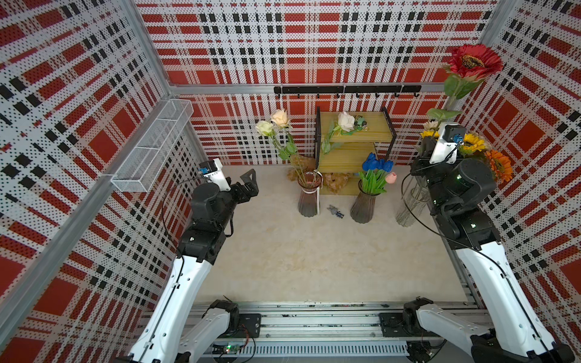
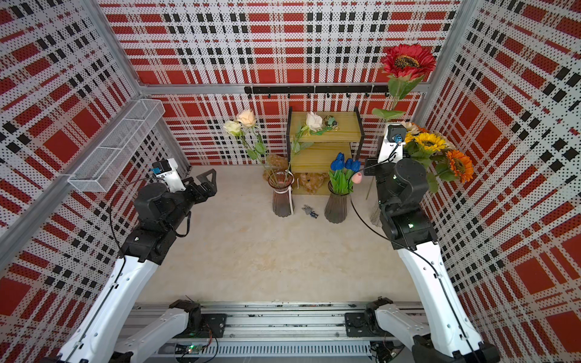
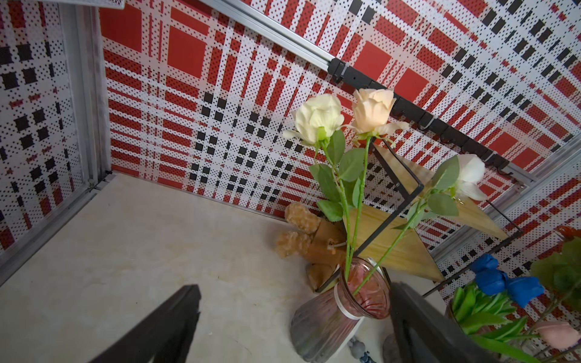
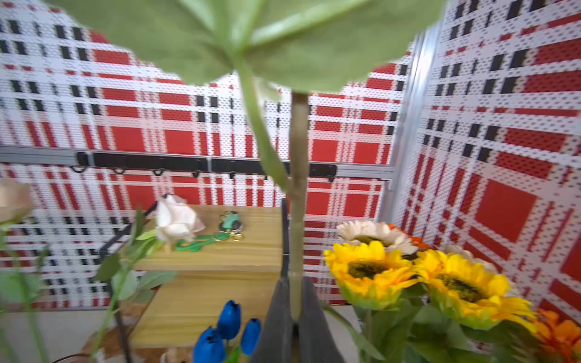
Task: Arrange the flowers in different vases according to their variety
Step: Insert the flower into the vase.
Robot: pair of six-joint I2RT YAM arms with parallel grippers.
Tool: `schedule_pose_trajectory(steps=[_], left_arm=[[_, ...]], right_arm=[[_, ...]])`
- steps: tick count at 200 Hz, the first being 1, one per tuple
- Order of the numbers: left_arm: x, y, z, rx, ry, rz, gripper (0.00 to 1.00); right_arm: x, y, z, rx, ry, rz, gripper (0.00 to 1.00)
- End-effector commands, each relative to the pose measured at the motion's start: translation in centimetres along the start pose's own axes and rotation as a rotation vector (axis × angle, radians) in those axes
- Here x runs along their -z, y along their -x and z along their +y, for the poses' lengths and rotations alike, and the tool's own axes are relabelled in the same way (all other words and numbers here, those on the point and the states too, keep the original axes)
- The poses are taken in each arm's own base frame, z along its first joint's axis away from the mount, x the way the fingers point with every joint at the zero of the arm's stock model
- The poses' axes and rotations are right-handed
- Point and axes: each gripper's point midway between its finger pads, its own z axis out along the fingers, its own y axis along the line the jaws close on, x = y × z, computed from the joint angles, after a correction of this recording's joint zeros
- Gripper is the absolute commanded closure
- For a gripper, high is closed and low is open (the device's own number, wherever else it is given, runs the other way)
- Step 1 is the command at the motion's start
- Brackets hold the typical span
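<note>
Your left jaws stand spread wide and hold nothing, left of the rose vase at mid-frame; your right jaws are pressed together on the stem of the red sunflower; only the right wrist view shows that pinch; only the top views show its bloom, upper right, above the clear vase of sunflowers.

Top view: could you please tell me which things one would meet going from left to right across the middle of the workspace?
left gripper → purple vase of roses → small toy figure → purple vase of tulips → clear vase of sunflowers
</note>
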Motion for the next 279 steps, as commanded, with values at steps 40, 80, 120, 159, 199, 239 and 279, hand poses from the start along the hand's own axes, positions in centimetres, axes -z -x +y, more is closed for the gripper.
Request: schedule_pose_trajectory(steps=[40, 80, 120, 159, 199, 239, 279], left_arm=[[-0.2, -0.4, 0.2, -0.001, -0.001, 0.014, 0.01], [-0.2, -1.0, 0.9, -0.014, 0.021, 0.019, 0.01], [0.1, -1.1, 1.5, -0.011, 0.048, 0.01, 0.01], [0.1, -0.9, 1.7, -0.024, 0.059, 0.005, 0.01], [-0.7, -1.7, 1.8, -0.031, 0.067, 0.035, 0.01], [-0.8, -2.2, 2.2, -0.035, 0.076, 0.046, 0.01], [-0.5, -1.9, 2.0, -0.042, 0.07, 0.045, 0.01]], right_arm=[[-1.7, -2.7, -5.1, 0.07, -0.168, -0.084, 1.0], [-2.8, -4.5, -6.1, 0.079, -0.175, -0.121, 1.0], [-4.7, -5.9, -5.7, 0.072, -0.126, -0.112, 1.0], [-6.0, -7.1, -6.0, 0.088, -0.14, -0.11, 1.0], [-7.0, -9.5, -6.1, 0.088, -0.15, -0.083, 1.0], [-6.4, -13.3, -7.3, 0.066, -0.197, -0.013, 1.0], [-4.9, -13.6, -8.5, 0.037, -0.239, 0.02, 0.12]])
